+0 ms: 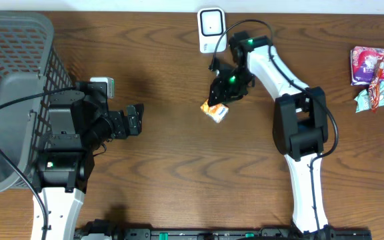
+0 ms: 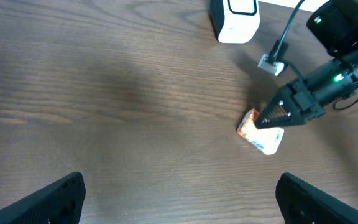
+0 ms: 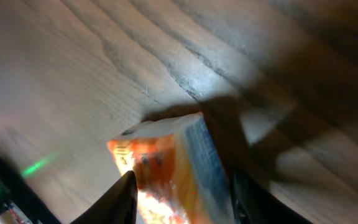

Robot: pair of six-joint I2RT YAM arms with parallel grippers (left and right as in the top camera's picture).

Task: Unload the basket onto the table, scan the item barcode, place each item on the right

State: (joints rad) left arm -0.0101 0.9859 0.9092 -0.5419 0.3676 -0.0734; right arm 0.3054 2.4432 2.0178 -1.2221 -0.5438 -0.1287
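Observation:
The item is a small orange, white and blue snack pack that rests tilted on the wooden table, below the white barcode scanner. My right gripper comes down on it from above. In the right wrist view its two dark fingers press both sides of the pack. In the left wrist view the pack sits under the right gripper, and the scanner stands behind. My left gripper hovers wide open to the left with nothing between its fingers.
A grey mesh basket fills the left edge next to the left arm. Several wrapped snacks lie at the far right. A cable runs from the right arm near the scanner.

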